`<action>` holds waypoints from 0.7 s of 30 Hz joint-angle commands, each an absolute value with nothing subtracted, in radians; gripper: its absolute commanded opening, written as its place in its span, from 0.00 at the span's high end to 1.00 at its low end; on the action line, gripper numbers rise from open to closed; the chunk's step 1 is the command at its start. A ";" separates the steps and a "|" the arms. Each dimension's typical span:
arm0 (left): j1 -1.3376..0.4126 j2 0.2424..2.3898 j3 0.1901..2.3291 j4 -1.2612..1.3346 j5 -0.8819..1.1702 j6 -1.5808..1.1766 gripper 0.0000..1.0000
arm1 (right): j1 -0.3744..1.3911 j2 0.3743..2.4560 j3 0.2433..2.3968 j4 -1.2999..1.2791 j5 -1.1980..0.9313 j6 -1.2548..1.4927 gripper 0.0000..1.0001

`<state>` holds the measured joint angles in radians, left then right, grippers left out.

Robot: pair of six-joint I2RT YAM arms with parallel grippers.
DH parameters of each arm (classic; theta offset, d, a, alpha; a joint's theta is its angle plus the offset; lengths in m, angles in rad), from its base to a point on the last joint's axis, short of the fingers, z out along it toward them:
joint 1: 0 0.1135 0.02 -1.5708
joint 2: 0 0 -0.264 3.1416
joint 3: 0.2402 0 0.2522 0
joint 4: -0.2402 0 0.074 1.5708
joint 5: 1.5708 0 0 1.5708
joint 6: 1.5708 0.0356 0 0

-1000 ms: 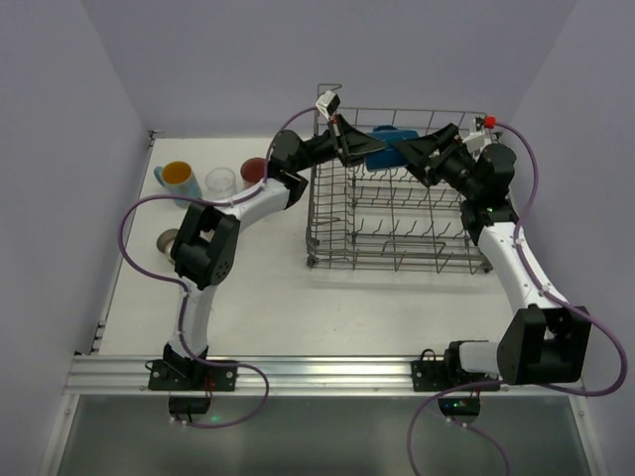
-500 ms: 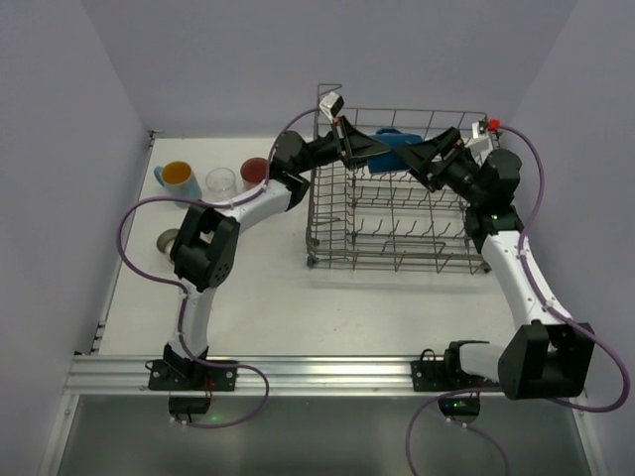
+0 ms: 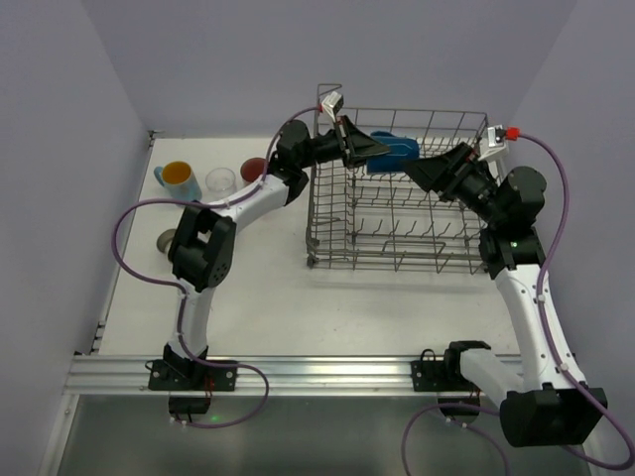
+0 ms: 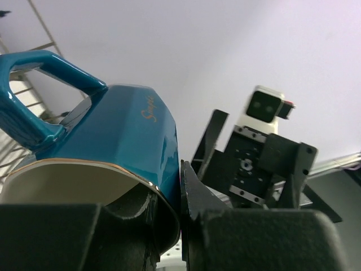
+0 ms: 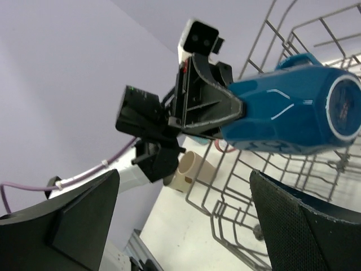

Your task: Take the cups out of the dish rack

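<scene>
My left gripper [image 3: 369,149] is shut on the rim of the dark blue mug [image 3: 394,152] and holds it on its side above the far left part of the grey wire dish rack [image 3: 397,213]. In the left wrist view one finger is inside the mug [image 4: 113,130] and one outside, at the gripper [image 4: 181,180]. My right gripper [image 3: 429,171] is open and empty, just right of the mug. The right wrist view shows the mug [image 5: 293,113] ahead of my open right gripper [image 5: 186,226], above the rack [image 5: 265,186].
Left of the rack stand a light blue mug with orange inside [image 3: 177,180], a clear glass [image 3: 220,182], a pink-red tumbler [image 3: 254,170] and a beige cup [image 3: 169,239]. A grey metal can lies further left. Walls close in on both sides.
My right gripper has drawn back to the right, away from the dark blue mug. The left gripper keeps hold of the mug above the rack.
</scene>
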<state>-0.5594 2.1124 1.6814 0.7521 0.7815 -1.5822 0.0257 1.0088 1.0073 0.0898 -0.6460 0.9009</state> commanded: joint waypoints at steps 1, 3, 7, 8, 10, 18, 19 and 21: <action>-0.555 2.026 1.775 0.648 0.790 -1.430 1.00 | 0.026 0.985 1.017 -0.046 -0.611 0.816 0.01; -0.551 1.982 1.784 0.527 0.782 -1.356 1.00 | 0.026 0.974 1.014 -0.083 -0.592 0.773 0.01; -0.540 1.892 1.845 0.205 0.759 -1.032 1.00 | 0.026 0.963 1.019 -0.204 -0.520 0.690 0.01; -0.535 1.867 1.853 0.162 0.755 -0.984 1.00 | 0.026 0.963 1.019 -0.216 -0.503 0.677 0.01; -0.525 1.795 1.852 0.066 0.765 -0.870 1.00 | 0.026 0.960 1.009 -0.245 -0.488 0.641 0.01; -0.385 1.428 1.755 -0.521 0.464 -0.450 1.00 | 0.026 0.954 0.997 -0.282 -0.448 0.589 0.01; -0.359 1.396 1.708 -0.558 0.425 -0.402 1.00 | 0.026 0.956 0.994 -0.281 -0.446 0.589 0.01; -0.318 1.297 1.663 -0.621 0.295 -0.358 1.00 | 0.026 0.960 0.992 -0.269 -0.449 0.594 0.01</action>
<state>-0.3691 1.4063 1.7138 -0.4194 0.5156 -0.5568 0.0261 0.9745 0.9951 -0.2741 -0.4717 0.6239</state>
